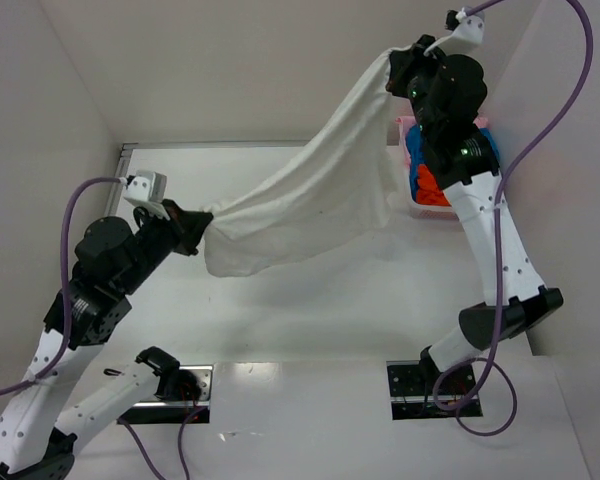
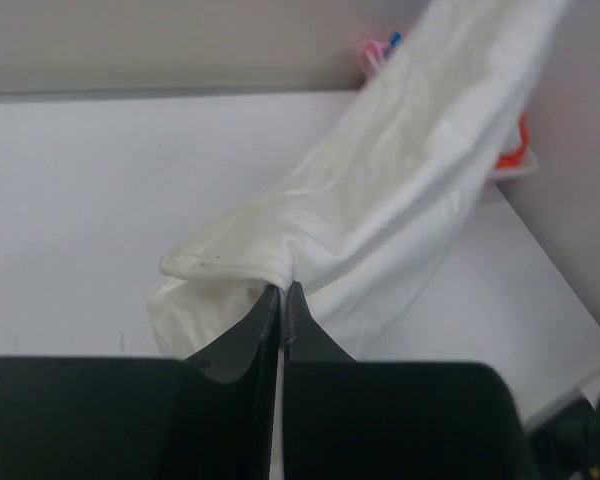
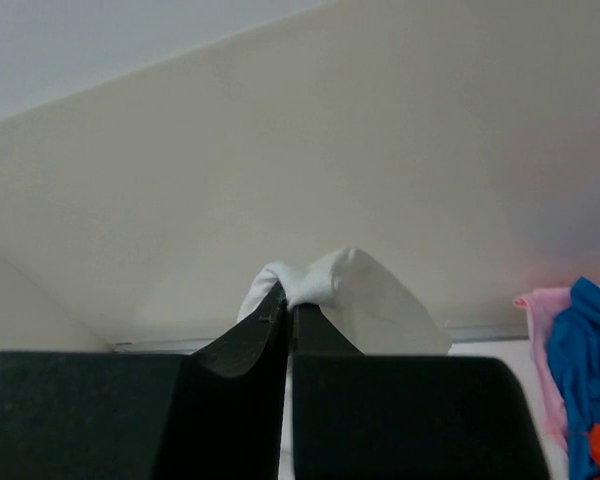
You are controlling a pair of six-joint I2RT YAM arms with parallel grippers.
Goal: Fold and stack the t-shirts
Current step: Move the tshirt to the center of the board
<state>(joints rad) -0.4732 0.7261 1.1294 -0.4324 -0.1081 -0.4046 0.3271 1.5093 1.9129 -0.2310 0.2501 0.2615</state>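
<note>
A large off-white t-shirt [image 1: 310, 200] hangs stretched in the air between my two arms, sagging above the table. My left gripper [image 1: 202, 224] is shut on its lower left corner, well above the table. My right gripper [image 1: 392, 62] is shut on the upper right corner, raised high near the back wall. In the left wrist view the off-white t-shirt [image 2: 380, 210] runs away from my left gripper [image 2: 281, 290]. The right wrist view has a bunch of the white cloth [image 3: 350, 290] pinched in my right gripper [image 3: 287, 300]. More t-shirts, blue [image 1: 418, 160], orange-red [image 1: 432, 190] and pink [image 3: 542, 330], lie piled at the back right.
The coloured pile sits in a shallow white tray [image 1: 430, 212] against the right wall, partly hidden by my right arm. White walls close the table on the left, back and right. Purple cables loop from both arms.
</note>
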